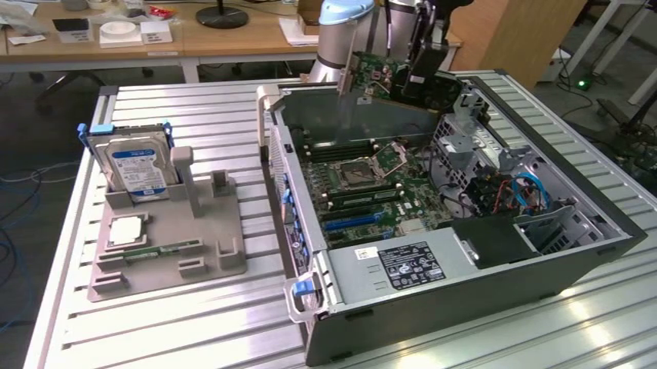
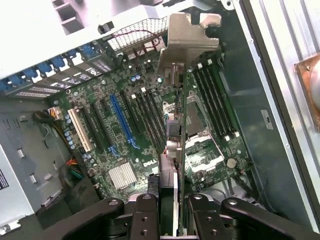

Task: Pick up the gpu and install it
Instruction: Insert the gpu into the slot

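High at one o'clock in the exterior view, over the far end of the open computer case, your gripper is clamped on the gpu, with a finger pressed to each face of the card. You have the card held clear in the air. It hangs above the case's opening and is not touching the motherboard below it.

From the wrist view you look down along the card's edge. Its pale metal bracket is at the end away from the gripper, toward the case's perforated rear wall. The card hangs over the board between the black expansion slots and the CPU socket. The long blue slot and the white slot lie off to one side of the card, apart from it. The memory slots lie on the other side, beyond the socket.

Inside the case, the power supply sits at six o'clock from the motherboard.

Out at nine o'clock from the case, on the slotted aluminium table, you have the grey fixture tray. A blue-labelled hard drive stands upright at its far end. A processor chip and a narrow green memory stick lie flat nearer you.
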`<state>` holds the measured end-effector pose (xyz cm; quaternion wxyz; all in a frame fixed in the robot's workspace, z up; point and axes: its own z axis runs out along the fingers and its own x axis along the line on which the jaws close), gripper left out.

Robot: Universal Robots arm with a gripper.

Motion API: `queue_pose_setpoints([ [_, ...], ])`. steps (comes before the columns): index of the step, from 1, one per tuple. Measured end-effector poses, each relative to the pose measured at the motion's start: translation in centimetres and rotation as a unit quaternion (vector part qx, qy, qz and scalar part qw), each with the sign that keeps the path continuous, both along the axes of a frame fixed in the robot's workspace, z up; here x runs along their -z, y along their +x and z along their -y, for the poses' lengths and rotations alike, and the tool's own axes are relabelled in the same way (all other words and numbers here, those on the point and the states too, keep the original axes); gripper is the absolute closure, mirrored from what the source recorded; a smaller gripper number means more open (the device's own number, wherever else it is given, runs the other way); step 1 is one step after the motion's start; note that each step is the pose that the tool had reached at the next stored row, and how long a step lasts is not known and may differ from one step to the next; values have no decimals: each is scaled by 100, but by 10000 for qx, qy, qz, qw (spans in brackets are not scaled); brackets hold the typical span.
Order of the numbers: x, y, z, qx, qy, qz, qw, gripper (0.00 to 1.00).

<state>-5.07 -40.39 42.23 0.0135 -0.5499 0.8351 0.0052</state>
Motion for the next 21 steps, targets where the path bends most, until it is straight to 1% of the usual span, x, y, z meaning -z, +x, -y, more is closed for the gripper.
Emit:
queue_pose_setpoints([
  [6,0,0,0,-301,0,0,9995,73],
  [10,1,0,0,-514,0,1,9987,73],
  [11,3,0,1,-568,-1,6,9984,73],
  [13,12,0,1,-695,-3,48,9976,73],
  [15,19,0,0,-795,-7,105,9968,73],
  [19,30,0,0,-939,-26,250,9953,73],
  [20,34,0,1,-991,-29,272,9947,73],
  [21,41,1,1,-1067,-28,281,9939,73],
])
